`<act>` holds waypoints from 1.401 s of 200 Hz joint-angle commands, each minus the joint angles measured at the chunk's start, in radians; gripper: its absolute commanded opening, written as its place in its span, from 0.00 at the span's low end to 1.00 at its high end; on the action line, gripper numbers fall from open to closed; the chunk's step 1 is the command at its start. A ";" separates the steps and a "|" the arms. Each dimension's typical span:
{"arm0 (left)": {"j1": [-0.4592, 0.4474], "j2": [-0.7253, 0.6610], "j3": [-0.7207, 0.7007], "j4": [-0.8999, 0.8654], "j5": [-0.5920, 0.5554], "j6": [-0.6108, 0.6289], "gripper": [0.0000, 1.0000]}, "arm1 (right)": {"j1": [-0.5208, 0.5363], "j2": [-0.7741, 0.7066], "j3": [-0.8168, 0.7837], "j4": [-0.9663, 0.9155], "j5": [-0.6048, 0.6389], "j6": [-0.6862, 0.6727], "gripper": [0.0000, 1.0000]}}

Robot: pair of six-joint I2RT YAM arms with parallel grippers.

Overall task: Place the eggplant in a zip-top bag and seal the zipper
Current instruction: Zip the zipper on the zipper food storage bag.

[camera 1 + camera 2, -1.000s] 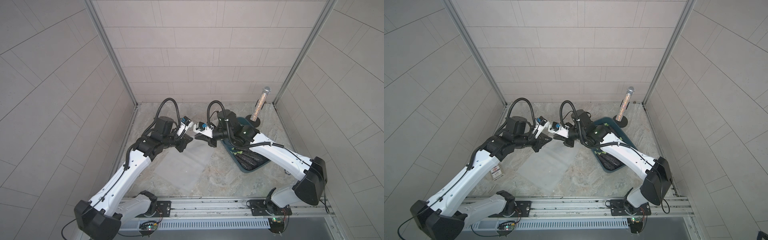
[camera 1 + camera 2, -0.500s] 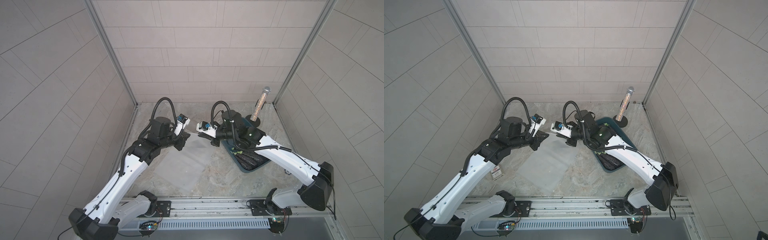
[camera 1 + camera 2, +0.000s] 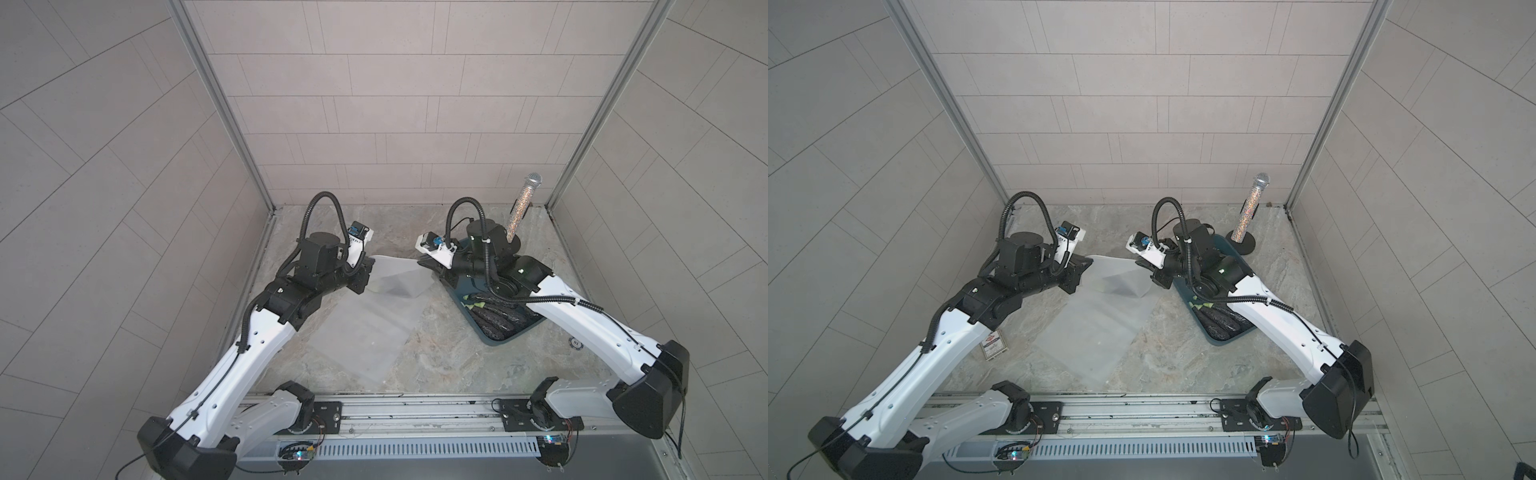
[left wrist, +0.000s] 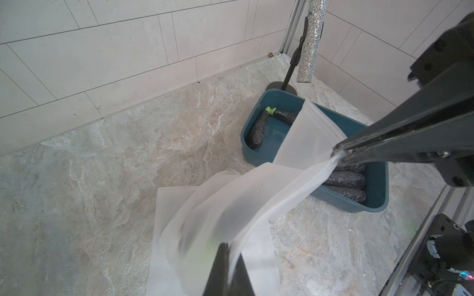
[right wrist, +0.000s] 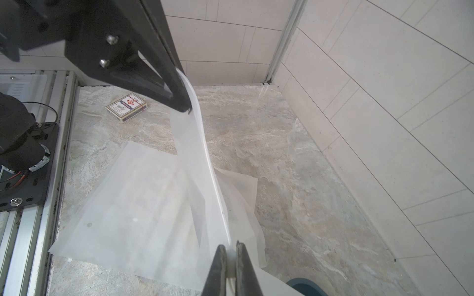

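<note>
The two grippers have drawn apart since a second ago, and the zip-top bag's (image 3: 374, 328) far edge now stretches between them.
On the left of the marble table (image 3: 1183, 357), a pack of cards (image 3: 994, 345) lies beside the left arm. The left gripper (image 3: 368, 266) is clenched on the left end of the bag's far edge, lifted off the table. The frosted bag slopes from that raised edge toward the near side, where the rest lies flat. The right gripper (image 3: 420, 262) is pinched tight on the right end of the same edge. Right of it, a teal bin (image 4: 256, 155) holds the dark eggplants (image 3: 498, 326), partly under the right arm and outside the bag. A glittery microphone (image 3: 521, 208) stands on its stand in the far right corner.
</note>
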 commanded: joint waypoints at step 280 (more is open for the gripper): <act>0.043 -0.030 -0.023 0.011 -0.257 -0.037 0.00 | -0.212 -0.097 -0.042 -0.082 0.184 0.090 0.04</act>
